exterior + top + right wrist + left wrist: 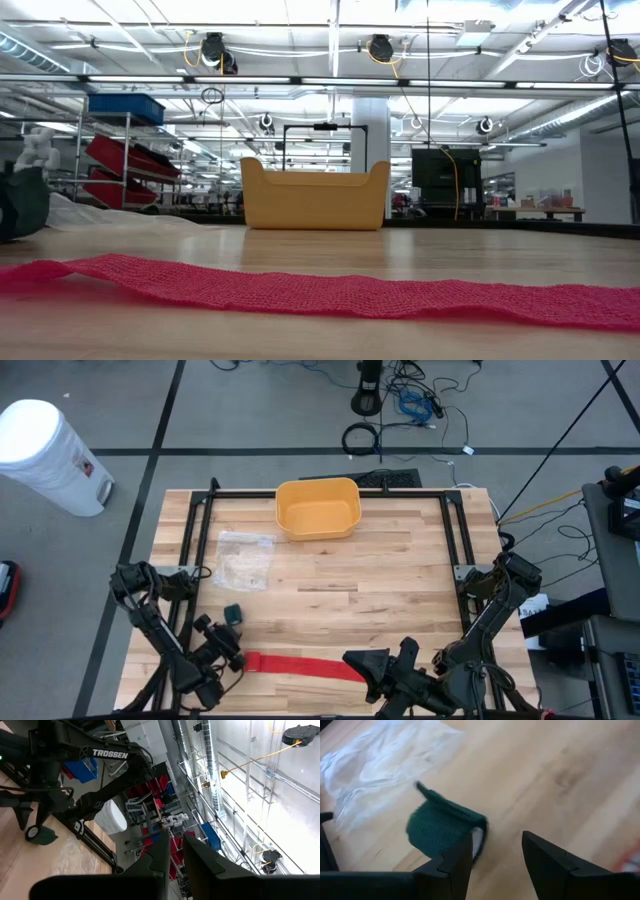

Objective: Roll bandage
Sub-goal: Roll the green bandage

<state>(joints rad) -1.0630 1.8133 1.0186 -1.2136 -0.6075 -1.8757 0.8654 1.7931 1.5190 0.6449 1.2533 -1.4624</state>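
High view: red bandage (300,665) is seen lying unrolled and flat along the near edge of the table (400,580), its one end close by the left gripper (226,650), its other end reaching the right gripper (360,665). A small dark green roll (233,614) sits just beyond the left gripper, near a clear plastic bag (243,558); a yellow bin (318,508) stands at the far edge. In the left wrist view the left fingers (547,857) are held apart with nothing between them, the green roll lying just beside one finger, apart from the table's bare wood ahead. In the right wrist view the right fingers (197,852) are nearly closed and tilted up toward the room; the bandage end is not pinched there. The step is judged to be the taking up of one bandage end, rolling not yet begun. To be done well: the left end should be caught squarely across its full width, the first fold turned tight and straight, and the far end kept lightly pinned so that the strip stays taut. Care is advised that the green roll is not nudged. A skewed first turn is judged likely to yield a coned roll.
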